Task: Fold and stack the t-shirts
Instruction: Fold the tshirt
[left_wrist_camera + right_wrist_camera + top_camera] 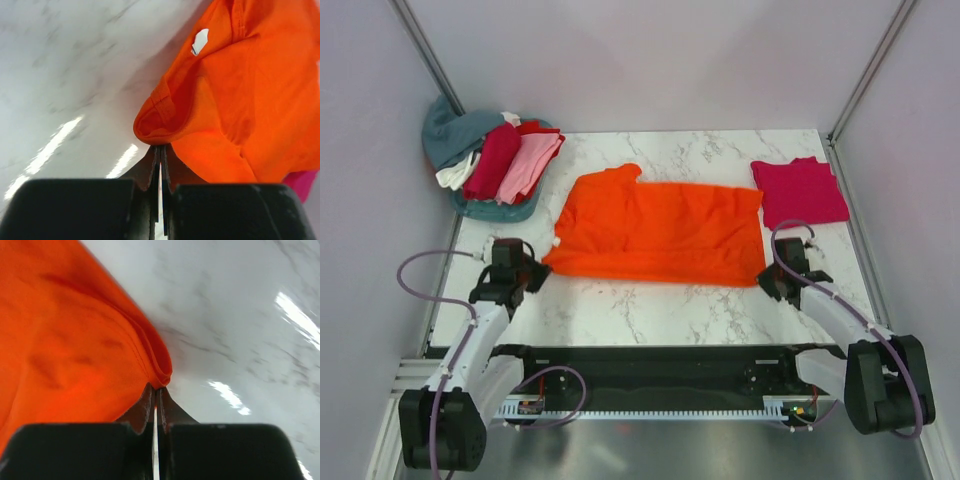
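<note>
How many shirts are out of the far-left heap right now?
2: the orange shirt spread out in the middle, and the crimson-pink shirt folded at the far right. The folded one may hide others beneath it.

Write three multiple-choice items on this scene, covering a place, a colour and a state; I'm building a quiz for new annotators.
1. Where does the crimson-pink t-shirt lie?
A. far right of the table
B. on the floor
C. draped over an arm

2. What colour is the spread-out t-shirt?
A. teal
B. orange
C. white

3. How are the left end effector and right end effector?
A. both wide open
B. one open
C. both shut

Key:
1 A, it lies folded and alone at the far right.
2 B, the orange t-shirt fills the middle.
3 C, each pinches its near hem.
</note>
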Robot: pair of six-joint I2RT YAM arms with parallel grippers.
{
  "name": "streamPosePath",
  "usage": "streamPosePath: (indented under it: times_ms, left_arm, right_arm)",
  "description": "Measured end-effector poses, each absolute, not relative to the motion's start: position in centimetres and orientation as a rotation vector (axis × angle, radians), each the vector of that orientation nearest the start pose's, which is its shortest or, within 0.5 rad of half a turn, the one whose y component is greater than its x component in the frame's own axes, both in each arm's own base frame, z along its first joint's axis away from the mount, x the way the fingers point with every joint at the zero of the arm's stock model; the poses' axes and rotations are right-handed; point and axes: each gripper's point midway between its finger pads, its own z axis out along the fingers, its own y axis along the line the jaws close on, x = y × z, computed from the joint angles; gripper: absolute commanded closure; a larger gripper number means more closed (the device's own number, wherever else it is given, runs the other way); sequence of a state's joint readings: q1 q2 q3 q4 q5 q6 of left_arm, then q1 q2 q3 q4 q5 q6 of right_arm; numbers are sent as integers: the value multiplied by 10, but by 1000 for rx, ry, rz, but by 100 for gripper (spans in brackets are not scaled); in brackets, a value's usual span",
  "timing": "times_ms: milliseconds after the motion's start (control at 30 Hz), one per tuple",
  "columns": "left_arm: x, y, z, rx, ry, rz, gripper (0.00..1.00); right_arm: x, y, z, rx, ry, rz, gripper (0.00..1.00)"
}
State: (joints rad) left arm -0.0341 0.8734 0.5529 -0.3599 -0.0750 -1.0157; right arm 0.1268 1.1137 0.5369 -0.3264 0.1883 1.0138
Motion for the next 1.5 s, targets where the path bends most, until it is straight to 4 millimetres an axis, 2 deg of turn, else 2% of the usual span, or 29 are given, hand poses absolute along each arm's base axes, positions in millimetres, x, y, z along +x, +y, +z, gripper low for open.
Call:
streamPosePath:
  times_ms: [33, 67, 133, 200, 267, 500, 533, 600, 633, 667, 767, 833, 867, 1000, 1100, 1200, 1267, 1333, 1400, 1500]
  left_arm:
    - [266, -33, 91, -1145, 2073, -447, 98]
    - [253, -35, 72, -1164, 2122, -433, 98]
    - [226, -37, 39, -1203, 2210, -400, 98]
    - [209, -39, 22, -1229, 2255, -395, 98]
    - [205, -42, 20, -1233, 2259, -413, 98]
    - [210, -45, 31, -1203, 2215, -465, 96]
    - [210, -45, 32, -1201, 2213, -467, 93]
    - [210, -45, 33, -1199, 2211, -467, 84]
    - [209, -45, 33, -1199, 2211, -467, 70]
    - [209, -45, 34, -1195, 2212, -466, 64]
    - [209, -44, 39, -1190, 2207, -468, 48]
    - [211, -44, 47, -1181, 2192, -471, 45]
    - [214, -43, 54, -1172, 2179, -473, 40]
    - [231, -39, 94, -1080, 2125, -469, 36]
    - [248, -38, 129, -953, 2101, -459, 34]
    - [273, -42, 161, -814, 2086, -473, 34]
    - [291, -46, 176, -741, 2078, -493, 34]
    - [313, -52, 182, -682, 2088, -513, 34]
    - [336, -57, 178, -634, 2107, -530, 33]
    - [355, -62, 169, -618, 2137, -547, 32]
  right_arm:
    - [257, 35, 32, 1157, 2254, 226, 100]
    - [243, 34, 18, 1172, 2288, 201, 100]
    - [241, 32, 22, 1179, 2242, 229, 100]
    - [241, 31, 26, 1174, 2212, 245, 100]
    - [238, 31, 26, 1171, 2205, 249, 100]
    - [233, 28, 29, 1167, 2193, 242, 99]
    - [233, 28, 29, 1167, 2194, 241, 97]
    - [232, 28, 29, 1166, 2200, 237, 67]
    - [231, 28, 29, 1161, 2204, 233, 57]
    - [231, 27, 29, 1157, 2208, 229, 52]
    - [233, 28, 34, 1119, 2218, 228, 50]
    - [239, 28, 42, 1089, 2209, 231, 50]
    - [241, 28, 48, 1069, 2208, 229, 50]
    - [266, 26, 86, 944, 2166, 222, 52]
    - [294, 26, 120, 835, 2136, 209, 53]
    - [322, 27, 140, 737, 2123, 192, 53]
    - [337, 29, 142, 690, 2132, 180, 54]
    - [353, 32, 139, 649, 2155, 169, 54]
    - [369, 34, 131, 615, 2191, 151, 54]
    - [391, 37, 121, 578, 2227, 128, 54]
